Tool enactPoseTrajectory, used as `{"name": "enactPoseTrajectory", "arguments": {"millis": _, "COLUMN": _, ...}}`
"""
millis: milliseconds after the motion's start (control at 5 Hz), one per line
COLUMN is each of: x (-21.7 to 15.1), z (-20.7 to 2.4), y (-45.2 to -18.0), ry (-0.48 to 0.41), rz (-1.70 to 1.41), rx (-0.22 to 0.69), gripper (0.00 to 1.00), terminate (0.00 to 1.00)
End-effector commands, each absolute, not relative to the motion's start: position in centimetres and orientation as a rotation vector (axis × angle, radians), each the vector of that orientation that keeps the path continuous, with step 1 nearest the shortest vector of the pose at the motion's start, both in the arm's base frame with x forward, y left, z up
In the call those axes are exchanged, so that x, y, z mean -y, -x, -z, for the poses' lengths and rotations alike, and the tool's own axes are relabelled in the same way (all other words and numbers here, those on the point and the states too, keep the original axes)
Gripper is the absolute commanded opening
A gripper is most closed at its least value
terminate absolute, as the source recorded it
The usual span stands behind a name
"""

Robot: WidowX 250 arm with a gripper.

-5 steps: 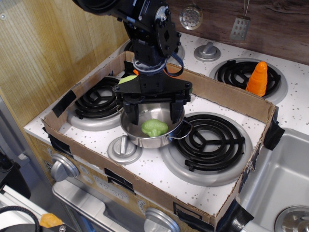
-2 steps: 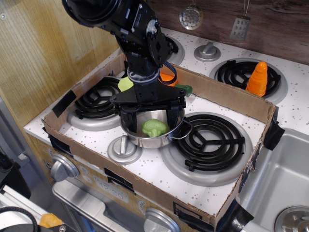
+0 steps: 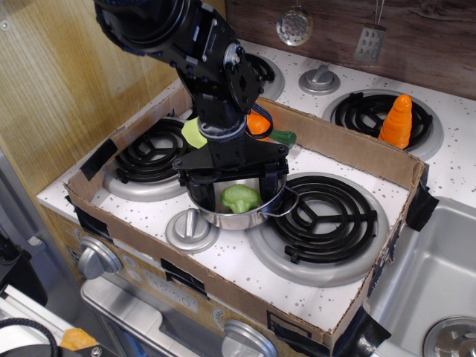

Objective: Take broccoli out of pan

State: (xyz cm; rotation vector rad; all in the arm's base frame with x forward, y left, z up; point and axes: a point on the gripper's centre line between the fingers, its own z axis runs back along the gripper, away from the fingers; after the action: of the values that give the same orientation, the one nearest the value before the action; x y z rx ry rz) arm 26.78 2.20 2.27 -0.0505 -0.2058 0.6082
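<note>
The light-green broccoli (image 3: pixel 239 198) lies inside the small shiny steel pan (image 3: pixel 223 218), which stands between the front burners inside the cardboard frame. My black gripper (image 3: pixel 235 186) is open, lowered into the pan from above. One finger stands to the left of the broccoli and the other finger (image 3: pixel 272 183) to its right. The fingertips are down inside the pan, level with the broccoli; I cannot tell whether they touch it.
A silver stove knob (image 3: pixel 191 230) sits just left-front of the pan. An orange carrot with green stem (image 3: pixel 269 131) and a yellow-green leaf piece (image 3: pixel 193 132) lie behind the arm. An orange cone-shaped toy (image 3: pixel 397 121) stands on the far right burner. Cardboard walls (image 3: pixel 349 145) surround the stove top.
The gripper has moved down into the pan, its open fingers now on either side of the broccoli. The arm has leaned left, uncovering the carrot and leaf piece.
</note>
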Motion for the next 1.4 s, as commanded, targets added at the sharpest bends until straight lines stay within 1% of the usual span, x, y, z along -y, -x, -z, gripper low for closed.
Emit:
{"name": "enactPoseTrajectory", "arguments": {"millis": 0, "x": -1.6, "z": -2.6, "y": -27.1, "ry": 0.053, "rz": -0.579, "rx": 0.234, "gripper": 0.0, "terminate": 0.0}}
{"name": "enactPoseTrajectory", "arguments": {"millis": 200, "x": -2.2, "z": -4.2, "y": -27.8, "ry": 0.019, "rz": -0.555, "rx": 0.236, "gripper": 0.0, "terminate": 0.0}}
{"name": "enactPoseTrajectory", "arguments": {"millis": 400, "x": -3.0, "z": -6.3, "y": -28.4, "ry": -0.011, "rz": -0.503, "rx": 0.214, "gripper": 0.0, "terminate": 0.0}}
{"name": "enactPoseTrajectory", "arguments": {"millis": 600, "x": -2.9, "z": -10.0, "y": -28.6, "ry": -0.079, "rz": -0.461, "rx": 0.173, "gripper": 0.0, "terminate": 0.0}}
{"name": "enactPoseTrajectory", "arguments": {"millis": 800, "x": 0.4, "z": -10.9, "y": -27.3, "ry": -0.082, "rz": -0.522, "rx": 0.149, "gripper": 0.0, "terminate": 0.0}}
{"name": "enactPoseTrajectory", "arguments": {"millis": 1000, "x": 4.9, "z": -11.3, "y": -26.4, "ry": -0.072, "rz": -0.536, "rx": 0.126, "gripper": 0.0, "terminate": 0.0}}
{"name": "enactPoseTrajectory", "arguments": {"millis": 1200, "x": 7.1, "z": -11.0, "y": -27.0, "ry": -0.046, "rz": -0.533, "rx": 0.126, "gripper": 0.0, "terminate": 0.0}}
